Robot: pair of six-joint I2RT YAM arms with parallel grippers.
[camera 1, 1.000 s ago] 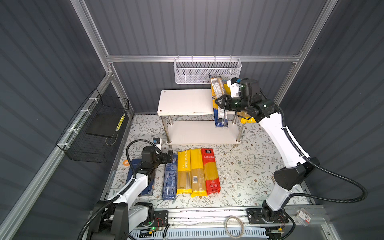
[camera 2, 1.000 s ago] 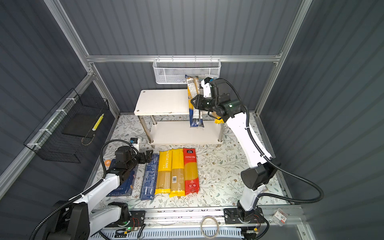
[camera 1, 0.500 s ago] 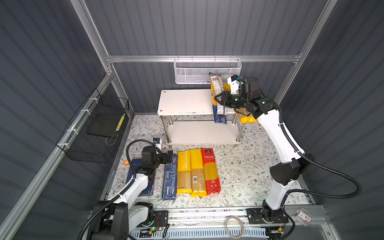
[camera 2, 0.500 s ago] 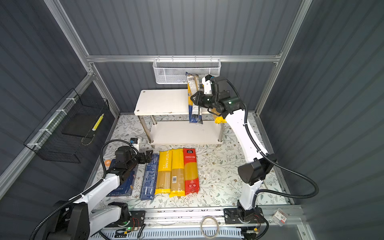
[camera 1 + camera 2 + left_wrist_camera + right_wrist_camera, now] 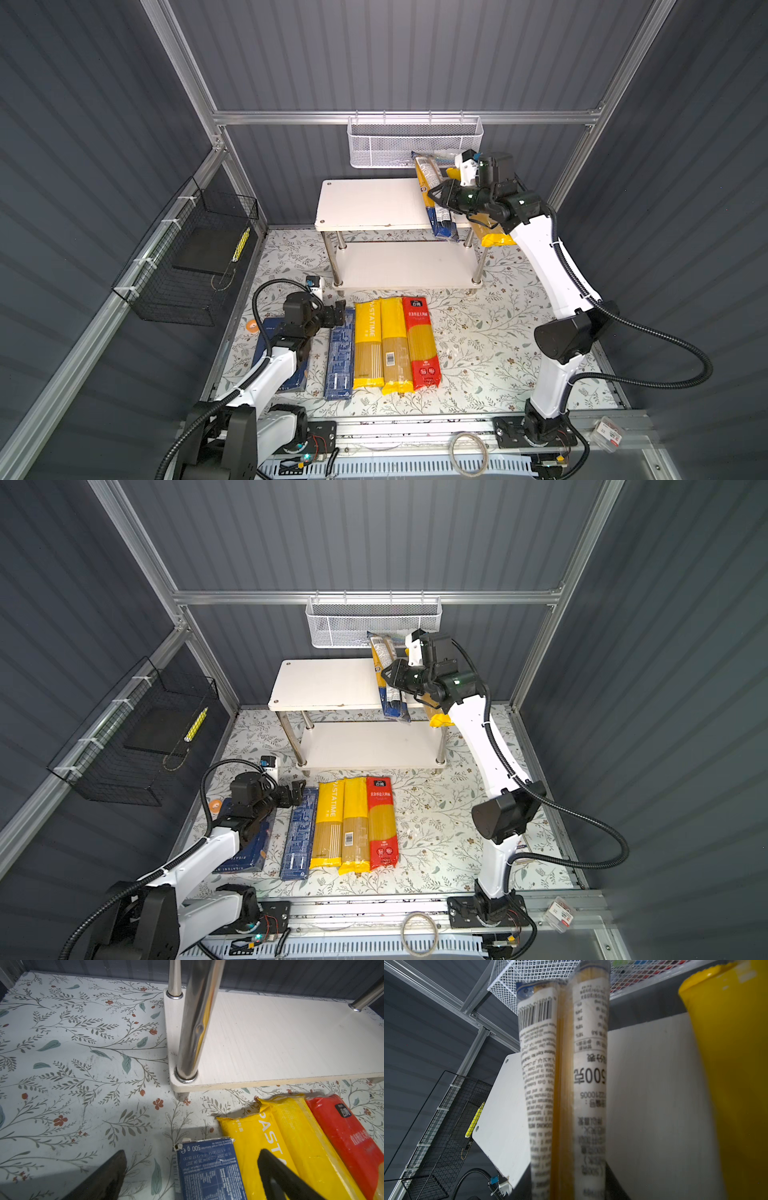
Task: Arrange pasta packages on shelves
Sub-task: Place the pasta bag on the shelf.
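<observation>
Here the right jaws bracket the clear spaghetti bag (image 5: 424, 176) (gripping or just flanking, I cannot tell) across the top board of the shelves (image 5: 365, 203), upper middle of the frame. Its overhanging front end could tip it off — the left jaws gape, empty.

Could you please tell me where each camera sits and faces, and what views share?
Top views: overhead in front, looking down on the shelves; both arms show.
Left wrist: low over the floor, facing the lower shelf; dark fingertips show.
Right wrist: looks along the clear/dark-blue pack; jaws barely show.
Shared: red pack, left wrist and top.
</observation>
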